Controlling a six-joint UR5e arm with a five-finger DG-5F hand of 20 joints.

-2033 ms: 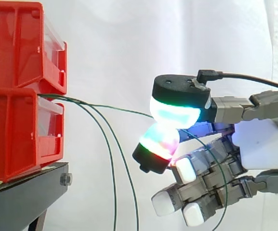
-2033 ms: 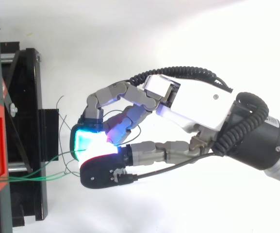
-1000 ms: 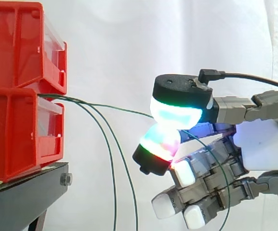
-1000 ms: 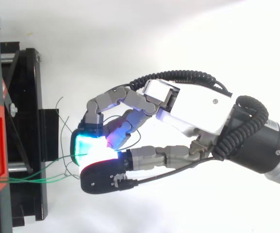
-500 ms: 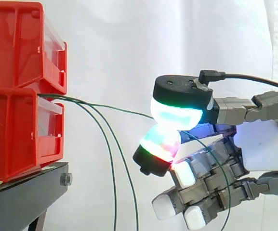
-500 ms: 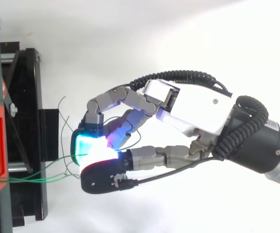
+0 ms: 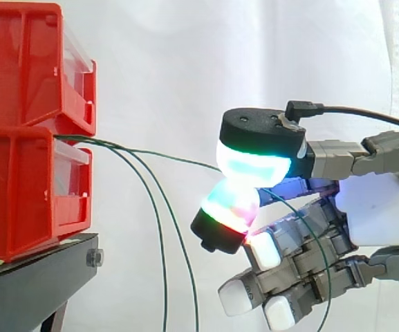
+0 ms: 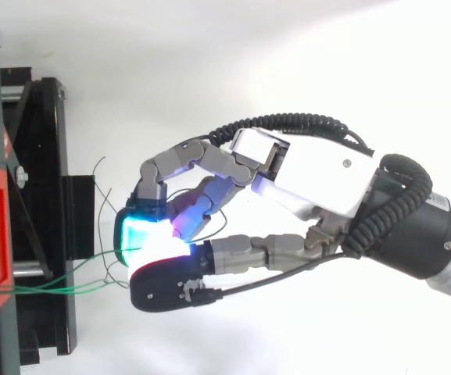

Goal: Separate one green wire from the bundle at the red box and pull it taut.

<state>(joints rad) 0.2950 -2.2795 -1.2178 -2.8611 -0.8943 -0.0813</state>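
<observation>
Pinching green wire [image 7: 178,158]; loose wires [image 7: 164,270] alongside.

Slack green wires [image 7: 162,249] run off the bottom edge; the left edge crops the red bins [image 7: 19,187].

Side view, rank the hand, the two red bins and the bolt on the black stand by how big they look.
1. Hand, pinching a green wire.
2. Upper red bin and lower red bin, about alike.
3. Bolt.
</observation>
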